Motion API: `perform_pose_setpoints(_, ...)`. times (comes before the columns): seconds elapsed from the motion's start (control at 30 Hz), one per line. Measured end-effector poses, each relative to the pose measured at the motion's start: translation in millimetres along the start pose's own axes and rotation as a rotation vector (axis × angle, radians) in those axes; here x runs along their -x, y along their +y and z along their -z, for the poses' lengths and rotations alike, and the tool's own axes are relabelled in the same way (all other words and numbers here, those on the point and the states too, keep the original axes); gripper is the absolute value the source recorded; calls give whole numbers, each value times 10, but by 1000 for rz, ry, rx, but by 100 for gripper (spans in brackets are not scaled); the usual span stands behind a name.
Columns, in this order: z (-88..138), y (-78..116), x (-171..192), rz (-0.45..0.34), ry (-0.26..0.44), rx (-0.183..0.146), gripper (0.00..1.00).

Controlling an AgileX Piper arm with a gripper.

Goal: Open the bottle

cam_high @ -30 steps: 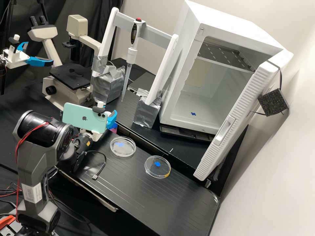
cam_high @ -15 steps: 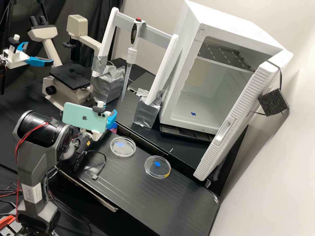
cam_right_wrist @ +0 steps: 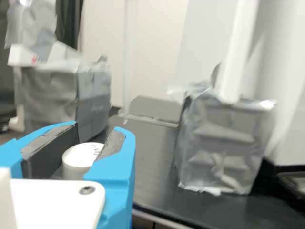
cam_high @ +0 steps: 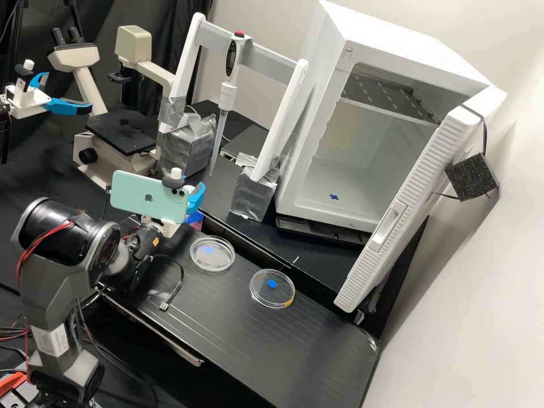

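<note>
Black ridged bench top [cam_high: 266,345] runs across the lab, pale wall [cam_high: 487,317] on one side, dark curtain [cam_high: 164,34] at the back. The arm's gripper [cam_high: 195,197] hangs over the bench's far edge, a mint-green phone [cam_high: 148,198] mounted crosswise by it & partly blocking my view. Its blue fingers are pinched around a round white cap [cam_right_wrist: 78,160], seen upright btwn the dark pads in the wrist view. Just below the gripper in the high view is a small blue & pink patch, prob. the bottle [cam_high: 195,219], mostly hidden; can't tell if the cap is on it or off.

Next outward, on the bench: a clear petri dish [cam_high: 212,262] w/ a blue mark, near the arm, & a 2nd dish [cam_high: 272,296], also blue-marked, a bit apart, w/ a yellow bit at its rim. A short black cable [cam_high: 180,280] lies near the 1st dish.

Beyond: 2 silver-taped blocks [cam_high: 255,195] holding up a white frame [cam_high: 290,107], w/ a pipette [cam_high: 228,96] hanging tip-down btwn its legs. Off to one side, a microscope [cam_high: 122,133]; opp. side, a big white cabinet [cam_high: 396,34], door [cam_high: 416,198] open, a blue mark on its floor.
</note>
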Motion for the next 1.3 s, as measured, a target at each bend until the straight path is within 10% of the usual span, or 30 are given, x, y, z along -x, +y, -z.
perform_pose_setpoints(0.5,54,230,297,-96,66,-49,0)
perform_pose_setpoints(1.3,-72,-93,750,62,67,-76,0)
